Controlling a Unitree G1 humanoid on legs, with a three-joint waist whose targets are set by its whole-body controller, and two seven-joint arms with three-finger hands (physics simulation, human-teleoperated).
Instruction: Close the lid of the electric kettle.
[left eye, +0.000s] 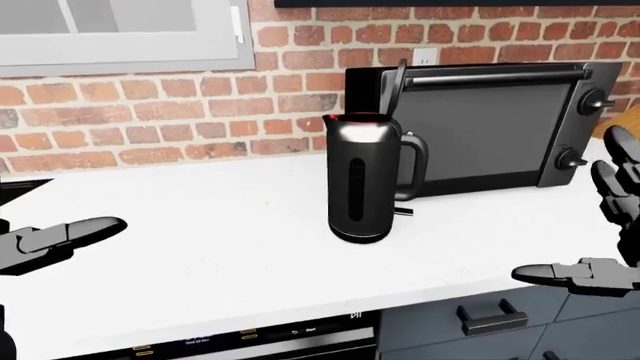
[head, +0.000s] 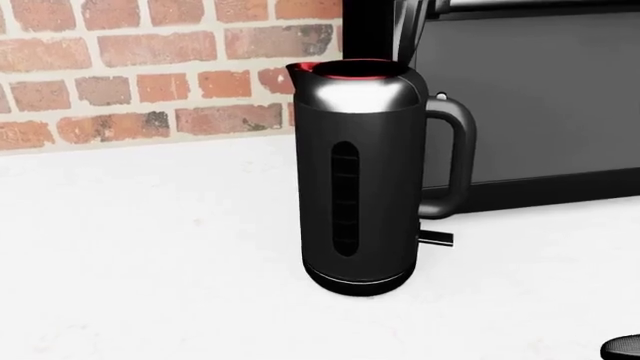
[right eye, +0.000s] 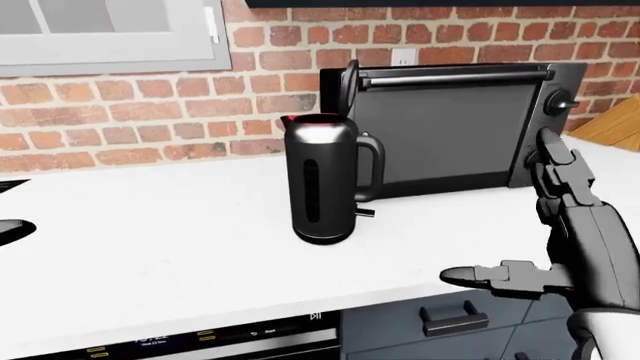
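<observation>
A black electric kettle (left eye: 362, 180) stands upright on the white counter (left eye: 200, 247), in the middle of the left-eye view. Its lid (left eye: 368, 90) stands open, tilted straight up above the red-rimmed mouth. The handle faces right. The head view shows the kettle (head: 360, 172) close up. My right hand (right eye: 560, 225) is open at the right edge, to the right of the kettle and apart from it. My left hand (left eye: 55, 241) is open at the left edge, low over the counter, well away from the kettle.
A black toaster oven (left eye: 500, 124) stands just behind and right of the kettle against the brick wall (left eye: 150, 112). A window frame (left eye: 120, 34) is at upper left. Dark drawers (left eye: 490, 319) and an appliance panel (left eye: 250, 337) lie below the counter edge.
</observation>
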